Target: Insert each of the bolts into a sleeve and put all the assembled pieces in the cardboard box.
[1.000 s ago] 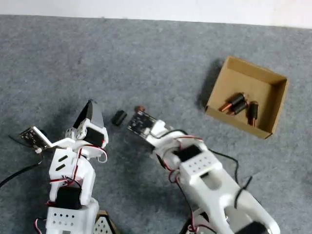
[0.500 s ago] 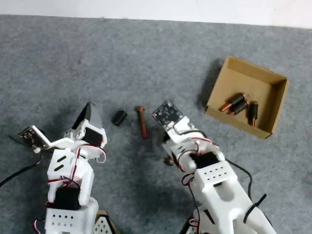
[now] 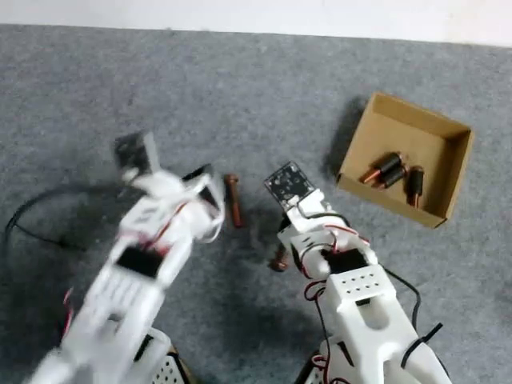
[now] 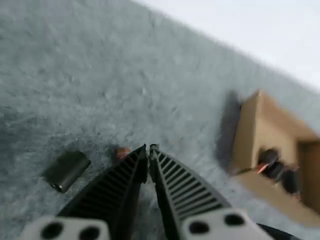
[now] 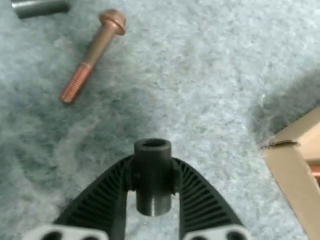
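High view: cardboard box [image 3: 386, 201] sits on the grey mat [image 3: 240, 96], open side up, with three assembled pieces [image 3: 392, 170] lying flat inside, each a dark sleeve with a copper end sticking out. One loose bolt [image 3: 234, 200] lies on the mat well apart from the box, off its near wall on the side where both arms stand. Right wrist view: bolt is copper-coloured with a flanged head, the shank smooth near the head and threaded over the half toward the tip; it lies flat and touches nothing. Right gripper [image 5: 153, 165] is clamped on the held sleeve [image 5: 152, 190], a short black cylinder with an open bore facing the camera, gripped on both sides by the ribbed fingers [image 5: 107, 192]. It stands between the bolt and the box, nearer the box, whose corner shows at the frame's edge. Left wrist view: left gripper [image 4: 148, 149] has its jaws closed tip to tip with nothing between them, above the mat and well apart from the box. Loose sleeve [image 4: 67, 170], dark grey, lies on its side on the mat beyond the bolt from the box, just beside the left gripper and not touching it. The bolt's head peeks out beside the jaw tips.
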